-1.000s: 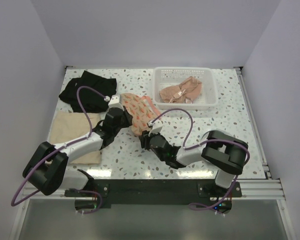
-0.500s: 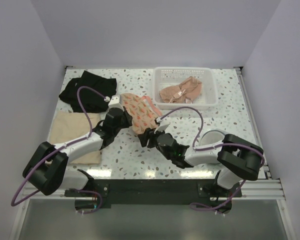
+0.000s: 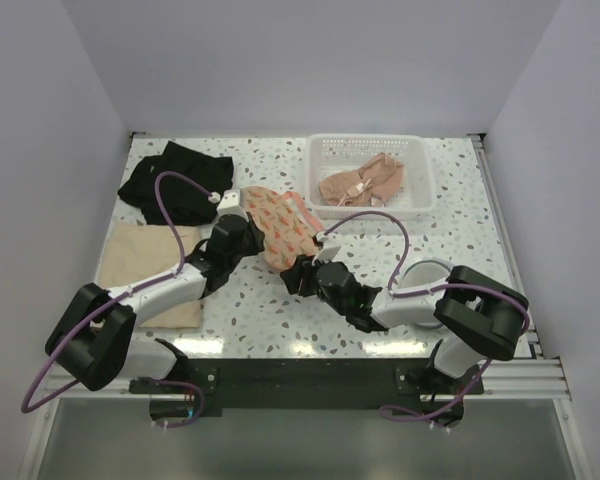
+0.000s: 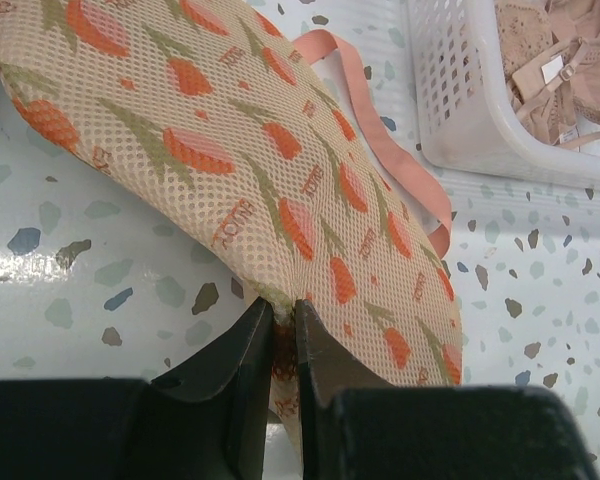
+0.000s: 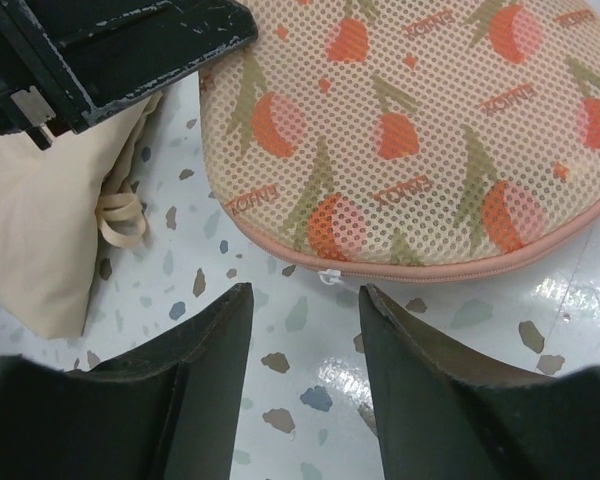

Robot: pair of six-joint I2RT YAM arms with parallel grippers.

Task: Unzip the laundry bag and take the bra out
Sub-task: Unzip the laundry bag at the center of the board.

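The right end effector (image 5: 302, 300) has edged up to the laundry bag (image 3: 280, 222) on the bench (image 3: 450, 235) — jaws spread just short of the zipper pull (image 5: 327, 276) — while the left end effector (image 4: 285, 312) keeps pinching its near edge, so unzipping can start.

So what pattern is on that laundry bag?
Beige mesh laundry bag with orange-pink tulips, green stems, pink trim; clearest in the left wrist view.
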